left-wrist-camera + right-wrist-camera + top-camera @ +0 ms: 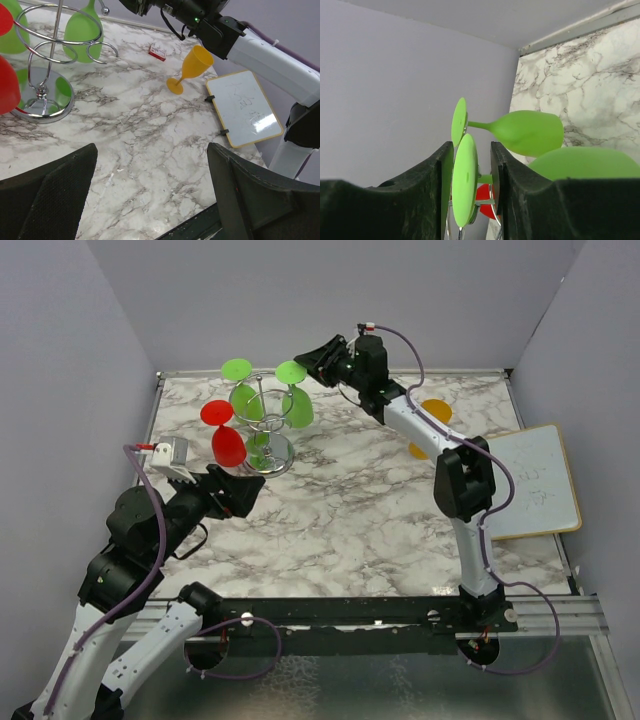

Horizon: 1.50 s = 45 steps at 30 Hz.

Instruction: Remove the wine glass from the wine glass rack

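The chrome wine glass rack (268, 452) stands at the back left of the marble table. Two green glasses and a red one (228, 445) hang from it upside down. My right gripper (312, 362) reaches the round foot of the nearer green wine glass (291, 371). In the right wrist view its fingers (470, 147) stand on either side of that foot (465, 180), close on the left, with a gap on the stem side. My left gripper (250, 488) hovers wide open in front of the rack with nothing between its fingers (152, 150).
An orange glass (196, 62) sits on the table right of the rack, partly behind the right arm. A yellow-framed whiteboard (535, 480) lies at the right edge. A small red box (158, 52) lies near the back wall. Grey walls close in three sides.
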Motion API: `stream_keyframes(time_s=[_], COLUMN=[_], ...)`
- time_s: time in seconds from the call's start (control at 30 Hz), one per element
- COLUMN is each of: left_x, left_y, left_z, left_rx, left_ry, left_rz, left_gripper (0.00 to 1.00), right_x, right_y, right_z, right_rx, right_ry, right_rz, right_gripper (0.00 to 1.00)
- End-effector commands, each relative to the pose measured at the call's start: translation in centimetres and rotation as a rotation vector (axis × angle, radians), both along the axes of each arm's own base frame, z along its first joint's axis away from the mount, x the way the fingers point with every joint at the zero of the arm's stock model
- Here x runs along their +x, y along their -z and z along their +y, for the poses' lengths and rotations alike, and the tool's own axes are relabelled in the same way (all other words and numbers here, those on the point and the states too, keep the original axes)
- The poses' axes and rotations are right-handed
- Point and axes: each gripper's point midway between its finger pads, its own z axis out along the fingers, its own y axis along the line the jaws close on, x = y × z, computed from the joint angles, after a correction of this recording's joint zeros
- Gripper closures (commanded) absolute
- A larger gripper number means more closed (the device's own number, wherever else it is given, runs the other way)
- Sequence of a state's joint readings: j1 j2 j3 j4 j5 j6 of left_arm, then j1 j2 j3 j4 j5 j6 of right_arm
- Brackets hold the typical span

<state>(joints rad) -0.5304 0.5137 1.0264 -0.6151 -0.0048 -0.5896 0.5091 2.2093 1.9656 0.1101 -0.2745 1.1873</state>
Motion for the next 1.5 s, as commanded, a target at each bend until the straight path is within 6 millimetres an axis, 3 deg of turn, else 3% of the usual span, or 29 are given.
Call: stream_keyframes(time_s=[0.0,0.47,0.63,1.47], left_x=[-0.1,-0.3,-0.5,-0.2], left_y=[-0.6,-0.3,-0.4,0.0], left_z=[-0.1,-0.1,-0.1,-0.4], left_rx=[-0.008,-0.016,-0.026,-0.025], left_ry=[0.008,0.014,0.018,0.015], left_rz=[-0.012,-0.004,-0.006,0.019], left_gripper=[0.07,0.07,0.07,0.07], right_x=[-0.3,-1.0,-1.1,-1.2], right_y=[0.4,-0.9,-1.6,-6.3], right_z=[0.6,-0.2,-0.3,-2.0], right_rx=[-0.028,-0.048,-0.043,0.013], right_ry=[-0.045,-0.028,-0.023,0.026], right_rz=[-0.008,-0.032,-0.04,-0.084], right_gripper=[0.68,0.84,0.96,0.99])
